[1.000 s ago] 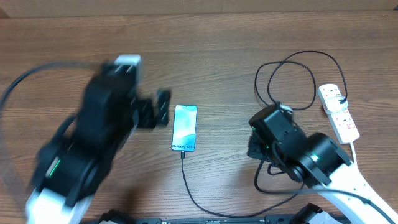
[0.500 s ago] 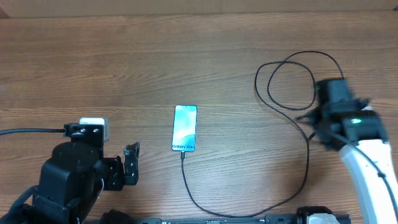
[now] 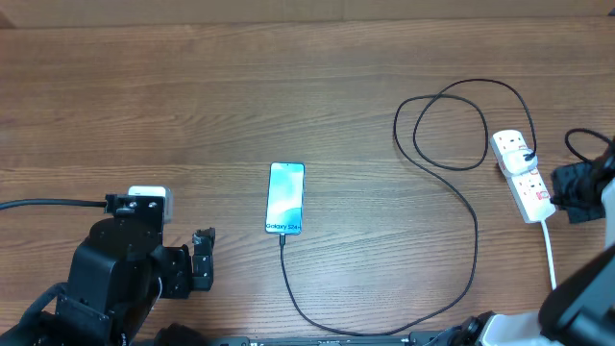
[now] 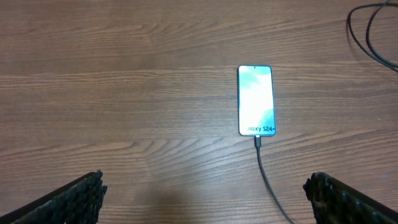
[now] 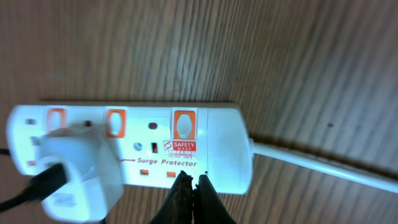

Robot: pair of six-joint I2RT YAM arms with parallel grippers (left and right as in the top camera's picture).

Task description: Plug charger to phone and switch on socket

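Right wrist: pressed-together fingers (image 5: 182,198) at the socket (image 5: 155,134)

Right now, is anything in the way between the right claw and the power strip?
Nothing visible. The shut right gripper sits at the near edge of the socket; the white plug stands aside.

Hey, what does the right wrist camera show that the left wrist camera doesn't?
Only the right wrist view shows the socket with a white plug in it, and the shut right claw at its near edge. Only the left wrist view shows the phone, its screen lit, and the wide-open left claw. Both show the black charger and the wooden table.
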